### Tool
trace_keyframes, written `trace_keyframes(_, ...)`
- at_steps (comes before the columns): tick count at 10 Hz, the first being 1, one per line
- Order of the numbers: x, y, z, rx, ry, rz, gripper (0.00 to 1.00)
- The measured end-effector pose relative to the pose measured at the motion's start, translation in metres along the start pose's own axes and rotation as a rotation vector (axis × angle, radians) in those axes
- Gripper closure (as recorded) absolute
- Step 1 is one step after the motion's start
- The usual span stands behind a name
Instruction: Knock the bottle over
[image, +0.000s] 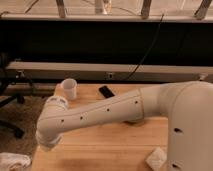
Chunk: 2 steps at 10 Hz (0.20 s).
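One gripper (46, 146) hangs above the table's (105, 150) left edge, its state impossible to tell; mug (69, 88) stands apart.

Bottle partly in view; gripper (14, 161) above the table's (100, 150) left edge

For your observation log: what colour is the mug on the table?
White mug, clearest in the camera view; gripper out of sight.

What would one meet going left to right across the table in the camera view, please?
White mug, black phone, white square block. The gripper is hidden below the arm's end, far left.
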Motion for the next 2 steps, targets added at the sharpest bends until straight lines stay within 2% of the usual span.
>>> trace_keyframes(1, -0.0053, -0.0015, 0.0019, 0.035, -0.059, 0.000, 0.94)
trace_keyframes(2, -0.0025, -0.0008, 0.0013, 0.043, -0.093, 0.012, 0.98)
